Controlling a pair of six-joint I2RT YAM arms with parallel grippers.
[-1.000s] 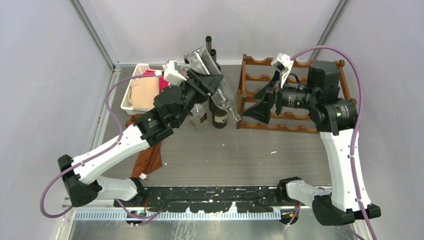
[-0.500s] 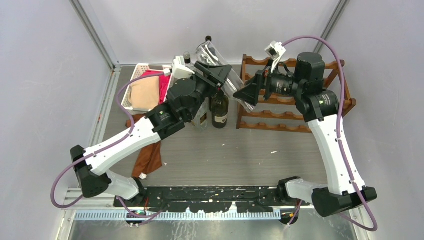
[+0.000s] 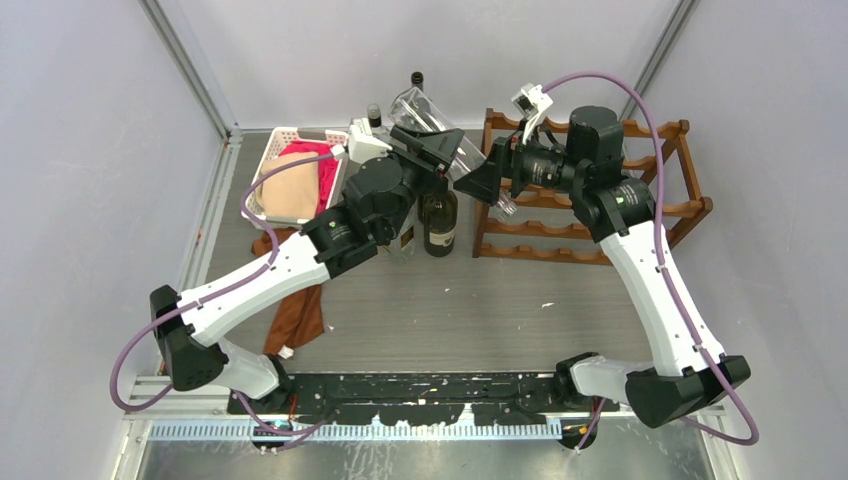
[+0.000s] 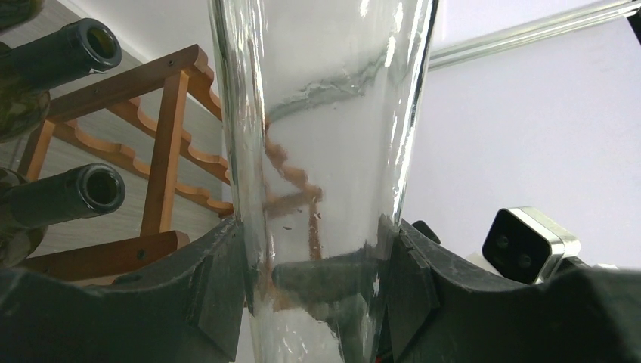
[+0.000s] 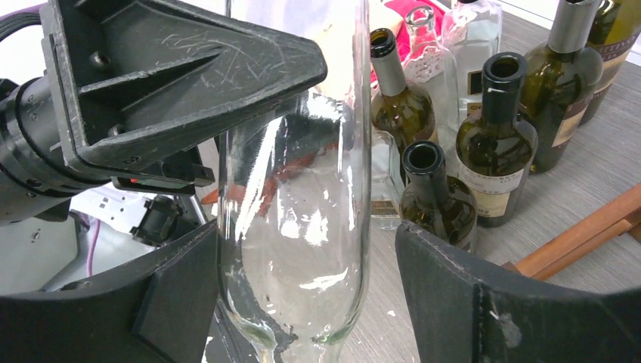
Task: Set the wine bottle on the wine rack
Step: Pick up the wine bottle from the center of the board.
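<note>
Left hand (image 4: 316, 266) clamped on clear wine bottle (image 3: 424, 107), which is tilted in the air just left of wine rack (image 3: 560, 252). Right hand (image 5: 308, 291) wide open, straddling the bottle's shoulder end, gap on one side.

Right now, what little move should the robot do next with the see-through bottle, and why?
Probably shut the right gripper on the clear bottle: its fingers sit either side with a gap showing, while the left gripper clamps it near the wine rack.
</note>
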